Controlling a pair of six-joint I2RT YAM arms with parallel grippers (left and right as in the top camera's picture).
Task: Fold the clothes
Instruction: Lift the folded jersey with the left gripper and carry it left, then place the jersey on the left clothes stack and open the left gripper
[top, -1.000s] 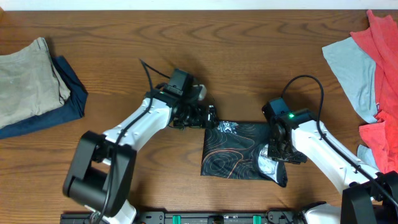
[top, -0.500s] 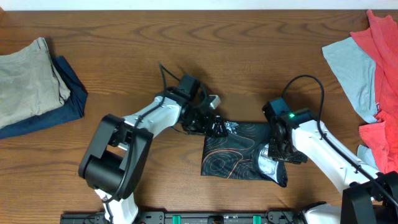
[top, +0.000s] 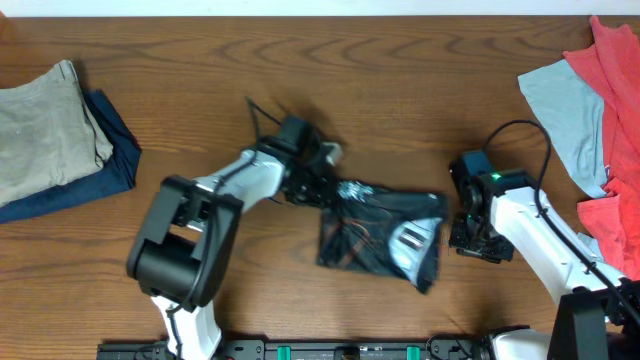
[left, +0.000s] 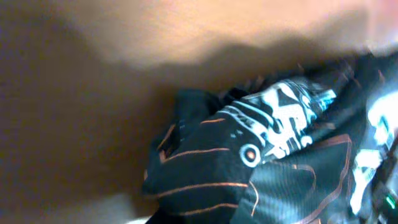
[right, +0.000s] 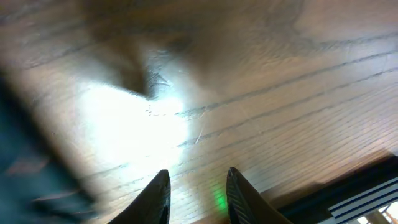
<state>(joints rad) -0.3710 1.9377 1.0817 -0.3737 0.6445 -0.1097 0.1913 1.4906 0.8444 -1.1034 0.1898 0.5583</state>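
Note:
The black jersey (top: 375, 235) with thin orange lines and white logos lies bunched in the middle of the table. Its far left corner is drawn up into my left gripper (top: 333, 188), which is shut on it. In the left wrist view the jersey (left: 249, 168) covers the lower right of the frame and hides the jaws. My right gripper (top: 468, 238) stands on bare wood just right of the jersey, apart from it. The right wrist view shows that gripper (right: 198, 171) open, with only tabletop between its two dark fingers (right: 158, 196).
A folded beige garment on a navy one (top: 45, 130) lies at the far left. A loose heap of grey and red clothes (top: 600, 120) covers the right edge. A black rail (top: 350, 350) runs along the table's near edge.
My left gripper has closed on the jersey's far left corner and the cloth has bunched and shifted. My right gripper has come off the jersey's right side and moved right onto bare wood.

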